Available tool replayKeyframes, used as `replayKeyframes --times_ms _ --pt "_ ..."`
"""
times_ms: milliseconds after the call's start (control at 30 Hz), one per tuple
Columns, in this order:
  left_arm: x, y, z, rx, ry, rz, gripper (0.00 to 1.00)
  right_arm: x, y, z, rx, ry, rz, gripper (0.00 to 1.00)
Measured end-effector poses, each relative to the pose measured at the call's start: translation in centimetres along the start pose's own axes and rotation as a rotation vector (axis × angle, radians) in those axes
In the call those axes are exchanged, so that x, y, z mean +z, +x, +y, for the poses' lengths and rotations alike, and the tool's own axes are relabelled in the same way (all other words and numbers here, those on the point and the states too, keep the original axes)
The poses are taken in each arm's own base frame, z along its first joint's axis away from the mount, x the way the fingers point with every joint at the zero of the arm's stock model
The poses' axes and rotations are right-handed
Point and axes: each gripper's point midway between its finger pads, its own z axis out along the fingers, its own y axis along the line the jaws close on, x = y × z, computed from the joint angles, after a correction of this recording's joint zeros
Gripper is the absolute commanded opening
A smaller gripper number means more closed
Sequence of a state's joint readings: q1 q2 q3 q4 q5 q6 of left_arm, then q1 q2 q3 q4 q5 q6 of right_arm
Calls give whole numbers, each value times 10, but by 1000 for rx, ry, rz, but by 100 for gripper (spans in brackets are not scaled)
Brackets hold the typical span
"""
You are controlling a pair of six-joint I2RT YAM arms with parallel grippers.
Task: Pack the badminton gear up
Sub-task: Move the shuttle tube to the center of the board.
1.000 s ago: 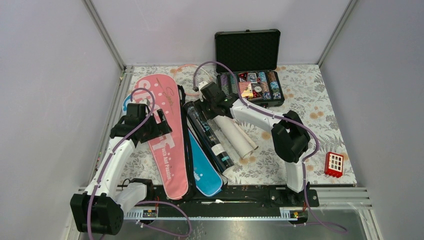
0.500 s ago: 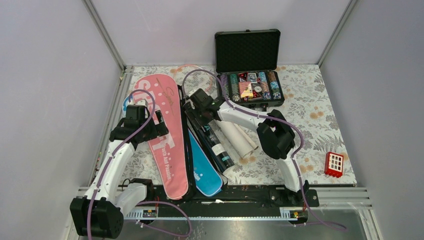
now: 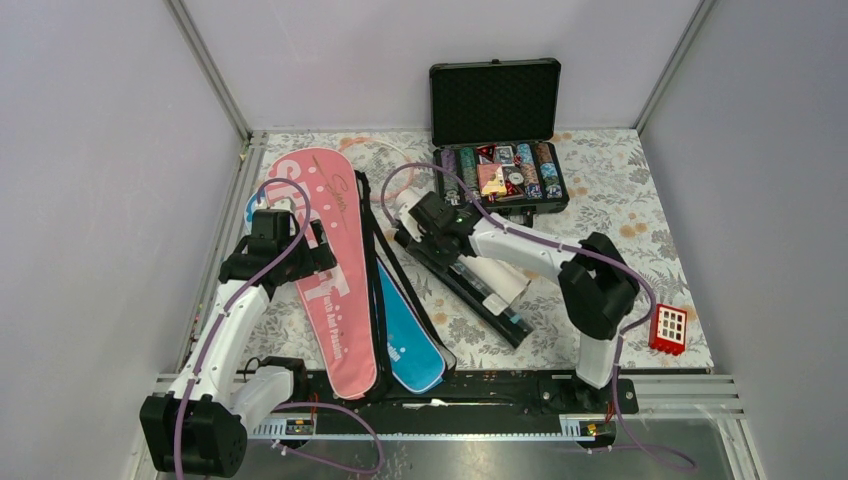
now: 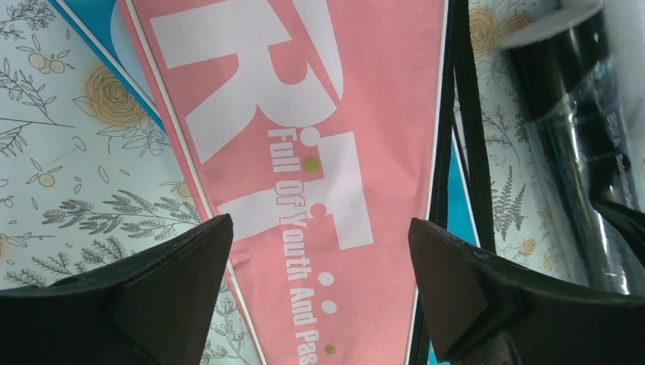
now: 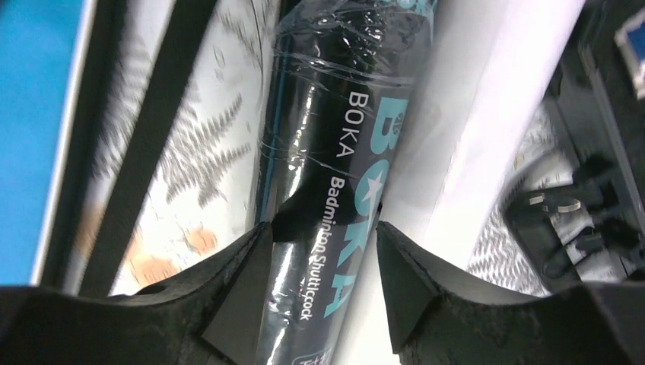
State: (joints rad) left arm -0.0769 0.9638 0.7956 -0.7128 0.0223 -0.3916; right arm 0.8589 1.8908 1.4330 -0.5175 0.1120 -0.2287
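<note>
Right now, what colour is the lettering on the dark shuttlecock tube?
Teal and white on the black shuttlecock tube, clearest in the right wrist view.

pink cover [image 3: 330,268] flat, lengthwise along table's left side, "SPORT" up, narrow end at near edge. blue cover [image 3: 406,338] peeking out from under its right edge. dark tube [image 3: 497,315], shiny BOKA wrap, held diagonal in right gripper mid-table. white tube [image 5: 471,114] touching alongside.

Dark tube [image 5: 316,152] w/ glossy film; pink cover [image 4: 388,114] matt cloth.

Blue cover [image 3: 405,340] mostly under pink cover [image 3: 330,280]; white tube [image 5: 465,129] blurred, ends cut off.
</note>
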Motion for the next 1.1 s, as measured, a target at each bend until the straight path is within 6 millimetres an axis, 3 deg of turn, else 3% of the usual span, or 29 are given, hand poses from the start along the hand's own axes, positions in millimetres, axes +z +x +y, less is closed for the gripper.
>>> replayKeyframes --times_ms 233,400,500,567,667,867,1000,1100 --pt "1 -1 -1 -2 2 -3 93 -26 48 -10 -46 -5 108 69" --pt "7 -1 -6 -52 13 21 89 -39 58 -11 -36 -13 138 73" --pt "14 -10 -17 -116 28 40 87 -46 57 -10 -9 -14 131 73" --pt "21 -26 -28 -162 52 32 85 -52 51 -11 20 -12 105 72" --pt "35 -49 -45 -218 99 7 84 -63 27 -21 97 -6 6 72" --pt "80 -92 -75 -306 174 -15 79 -69 -32 -64 206 39 -188 73" --pt "113 -116 -92 -347 201 -28 77 -51 -60 -87 203 68 -236 71" --pt "133 -126 -107 -402 226 -39 75 -26 -63 -94 190 73 -216 69"
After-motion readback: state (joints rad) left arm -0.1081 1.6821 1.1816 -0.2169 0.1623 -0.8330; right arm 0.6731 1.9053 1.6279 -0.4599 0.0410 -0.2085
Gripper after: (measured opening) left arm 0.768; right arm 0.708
